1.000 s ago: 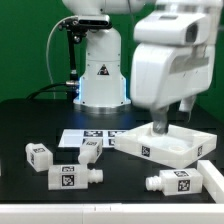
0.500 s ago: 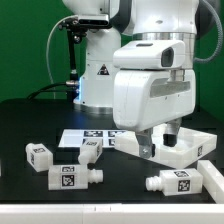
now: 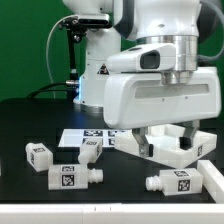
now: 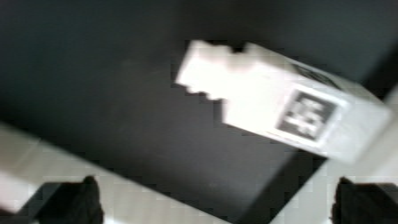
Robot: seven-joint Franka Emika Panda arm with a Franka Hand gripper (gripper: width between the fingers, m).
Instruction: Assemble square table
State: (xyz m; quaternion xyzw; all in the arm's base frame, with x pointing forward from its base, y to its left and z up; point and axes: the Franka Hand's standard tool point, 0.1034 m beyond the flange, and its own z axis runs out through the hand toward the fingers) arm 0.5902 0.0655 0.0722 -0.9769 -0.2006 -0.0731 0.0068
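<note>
In the exterior view the gripper (image 3: pixel 167 142), jaws apart and empty, overlaps the panel (image 3: pixel 172 156). Only the wrist view shows a tagged leg (image 4: pixel 281 95) close up.

The room is bright and the light is even. The black bench (image 3: pixel 30 125) looks dull. Close to the fingers (image 4: pixel 68 200), the white leg (image 4: pixel 285 95) looks blurry.

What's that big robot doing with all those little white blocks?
It is building a small square table. Its gripper is wide open and holds nothing, hanging low by the square panel. The wrist camera looks down on one leg lying on the black table. Other loose legs lie around, and none is fitted to the panel yet.
</note>
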